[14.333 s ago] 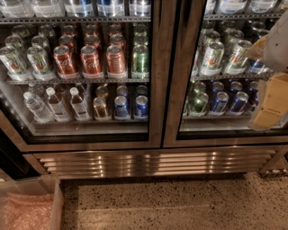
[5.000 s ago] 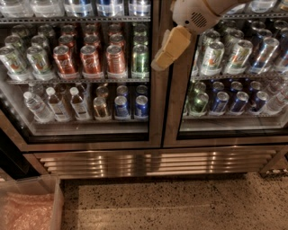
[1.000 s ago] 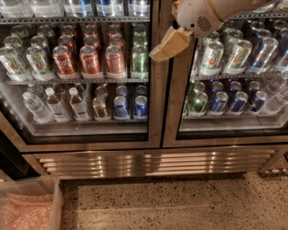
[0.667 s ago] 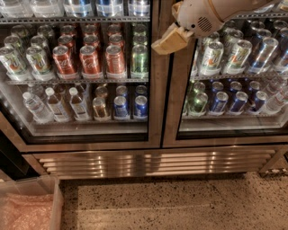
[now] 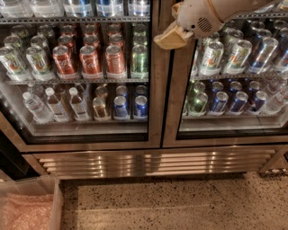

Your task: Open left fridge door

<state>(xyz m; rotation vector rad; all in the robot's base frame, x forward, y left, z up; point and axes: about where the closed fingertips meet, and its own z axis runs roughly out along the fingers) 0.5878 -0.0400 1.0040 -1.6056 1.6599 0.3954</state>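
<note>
Steel left door (image 5: 81, 90) shut; our hand (image 5: 172, 38) high over centre seam (image 5: 162, 99); grip state we cannot tell.

The robot's tan claw (image 5: 172, 38), matt and rubbery-looking, hangs at the top of the wide two-door stainless-steel fridge (image 5: 157, 134), in front of the centre frame. It sits below a smooth white plastic arm casing (image 5: 211, 13). The tall left fridge door (image 5: 85, 76) is a clear, lightly reflective glass pane in brushed steel. Behind it stand glossy red metal cola cans (image 5: 90, 60) and clear plastic water bottles (image 5: 56, 105) on thin wire shelves (image 5: 76, 81). The louvred steel base grille (image 5: 153, 162) gleams in bright streaks. The speckled stone floor (image 5: 180, 202) looks smooth. A translucent plastic bin (image 5: 55, 197) holds crinkled pink film (image 5: 22, 215).
</note>
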